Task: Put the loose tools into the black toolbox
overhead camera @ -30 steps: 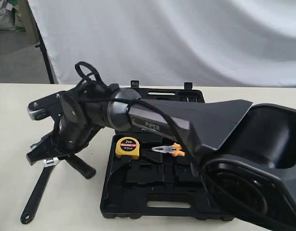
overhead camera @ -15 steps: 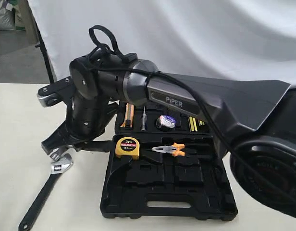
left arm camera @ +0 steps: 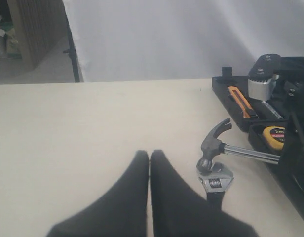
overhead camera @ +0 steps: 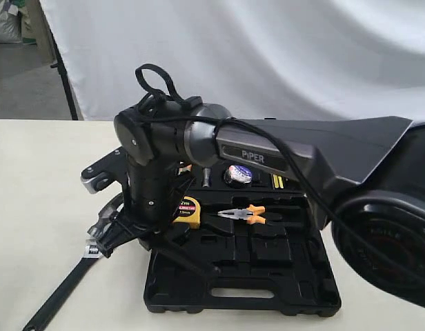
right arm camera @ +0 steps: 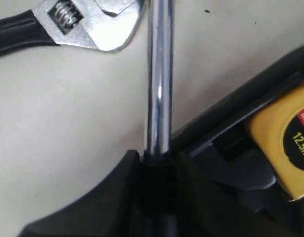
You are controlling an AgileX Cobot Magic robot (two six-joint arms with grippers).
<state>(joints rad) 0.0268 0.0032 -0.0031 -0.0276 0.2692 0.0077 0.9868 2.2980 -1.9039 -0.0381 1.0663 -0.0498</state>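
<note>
One hammer (right arm camera: 159,74) pinched in right pincer (right arm camera: 157,159), seemingly crossing toolbox (overhead camera: 268,279) edge; left pincer (left arm camera: 149,159) closed.

The right arm (overhead camera: 268,155) hides the toolbox's (overhead camera: 268,276) far-left corner, half the tape measure (overhead camera: 191,211) and most of the hammer (right arm camera: 159,74), whose grip sticks out of the right hand (right arm camera: 157,163) over the toolbox. The wrench's (overhead camera: 57,293) handle end is cut off.

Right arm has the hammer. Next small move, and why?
Probably shift the hammer toward the middle of the toolbox before lowering it. The right fingers clamp its handle at the case's left edge, but the head hangs outside the case, over the table near the wrench. The recesses in the near half look free.
</note>
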